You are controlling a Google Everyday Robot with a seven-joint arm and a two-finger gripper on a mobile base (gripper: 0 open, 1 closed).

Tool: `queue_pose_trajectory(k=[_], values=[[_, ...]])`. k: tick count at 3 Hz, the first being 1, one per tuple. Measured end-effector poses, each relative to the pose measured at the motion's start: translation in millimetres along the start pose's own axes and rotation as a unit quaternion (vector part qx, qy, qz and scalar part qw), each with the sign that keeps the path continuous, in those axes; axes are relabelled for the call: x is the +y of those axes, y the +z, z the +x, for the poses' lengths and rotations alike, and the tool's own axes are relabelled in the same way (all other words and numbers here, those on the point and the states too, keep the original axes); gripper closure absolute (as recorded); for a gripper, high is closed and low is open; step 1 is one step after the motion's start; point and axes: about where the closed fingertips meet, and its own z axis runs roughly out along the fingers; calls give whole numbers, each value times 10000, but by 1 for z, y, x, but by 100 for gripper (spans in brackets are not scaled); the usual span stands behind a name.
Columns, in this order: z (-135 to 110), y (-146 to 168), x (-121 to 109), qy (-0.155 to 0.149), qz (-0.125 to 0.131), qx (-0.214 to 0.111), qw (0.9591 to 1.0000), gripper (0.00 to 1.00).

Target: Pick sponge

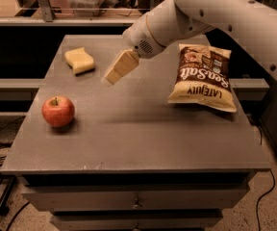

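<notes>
Right of sponge (80,60), clear of it, jaws hover over table (129,129).

The white arm (234,18) slants in from the upper right of the frame, its rounded wrist (145,37) near top centre, the cream gripper (113,75) angled down-left, just left of centre.

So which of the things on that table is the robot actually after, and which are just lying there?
Part of the job:
- sponge, far left of the table
- gripper, in the air just right of the sponge, apart from it

Just lying about:
- apple, near left
- chip bag, right side
</notes>
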Motion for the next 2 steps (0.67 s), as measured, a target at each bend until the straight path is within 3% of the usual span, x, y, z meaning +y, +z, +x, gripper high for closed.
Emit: queue_pose_trajectory(k=[1, 2], values=[[-9, 49, -18, 153, -14, -221, 9996, 0], [-9, 49, -18, 153, -15, -221, 9996, 0]])
